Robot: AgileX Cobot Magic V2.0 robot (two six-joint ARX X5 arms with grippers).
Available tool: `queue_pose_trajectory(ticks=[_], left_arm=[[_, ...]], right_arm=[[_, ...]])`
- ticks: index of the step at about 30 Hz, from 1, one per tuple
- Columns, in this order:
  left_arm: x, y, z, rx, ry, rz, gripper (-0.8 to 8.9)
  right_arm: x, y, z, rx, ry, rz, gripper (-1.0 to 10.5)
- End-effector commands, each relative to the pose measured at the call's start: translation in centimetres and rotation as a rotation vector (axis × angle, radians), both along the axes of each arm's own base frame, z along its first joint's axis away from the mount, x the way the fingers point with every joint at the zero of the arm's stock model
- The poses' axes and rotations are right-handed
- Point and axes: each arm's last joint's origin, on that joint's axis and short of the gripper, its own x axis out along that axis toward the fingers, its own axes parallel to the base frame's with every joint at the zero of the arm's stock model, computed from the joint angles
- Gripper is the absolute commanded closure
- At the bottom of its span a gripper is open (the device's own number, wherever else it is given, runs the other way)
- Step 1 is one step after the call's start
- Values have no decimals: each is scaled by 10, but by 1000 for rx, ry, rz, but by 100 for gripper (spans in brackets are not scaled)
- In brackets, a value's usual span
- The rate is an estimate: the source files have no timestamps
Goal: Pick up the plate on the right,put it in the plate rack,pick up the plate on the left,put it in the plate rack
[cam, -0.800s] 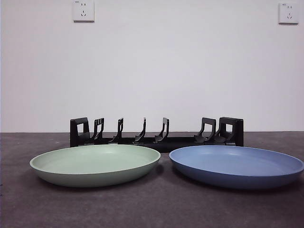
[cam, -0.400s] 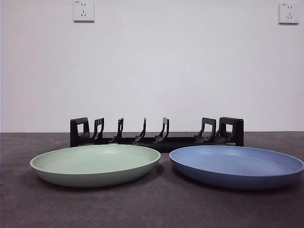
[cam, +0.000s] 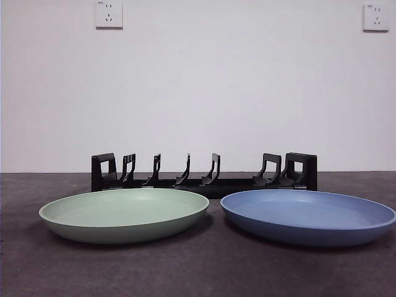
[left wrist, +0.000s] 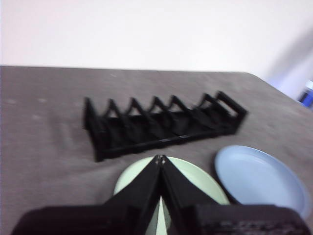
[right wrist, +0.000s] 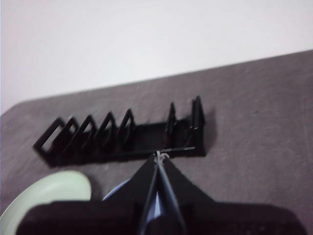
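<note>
A blue plate [cam: 308, 216] lies on the right of the dark table and a pale green plate [cam: 124, 214] on the left, both flat. Behind them stands the black plate rack [cam: 204, 173] with several upright prongs, nothing in its slots. My left gripper [left wrist: 160, 158] is shut, hanging high above the green plate [left wrist: 190, 178], with the blue plate [left wrist: 257, 176] beside it and the rack [left wrist: 161, 125] beyond. My right gripper [right wrist: 160, 155] is shut too, high over the blue plate [right wrist: 120, 191], which its jaws mostly hide. Neither gripper shows in the front view.
A white wall with two sockets [cam: 109, 13] rises behind the table. The grey-brown tabletop [cam: 204, 272] spreads in front of the plates. The table's rounded corner [left wrist: 254, 76] shows in the left wrist view.
</note>
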Motion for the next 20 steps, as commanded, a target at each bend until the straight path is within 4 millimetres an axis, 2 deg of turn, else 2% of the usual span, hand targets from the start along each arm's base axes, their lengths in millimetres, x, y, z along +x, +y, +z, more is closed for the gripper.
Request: queue_pose_trajectory(ticks=[1,4,10,15,20], left_arm=[[-1,-1,18,2,33,-59,821],[-2,-3,36,19,61,-131,821],[-5,-5,65,43,111,-223,821],[-8,-5,75,65,126,-241,821],[-9,-6,74,65,142,-258,815]], right_arm=[[-2,1,24,-54,18,48,958],[-3,2,44,-76,78,92,958],[-7,3,68,-122,209,151,958],[-9,3,75,-139,265,164,958],[-10,3,76,-136,272,167,942]])
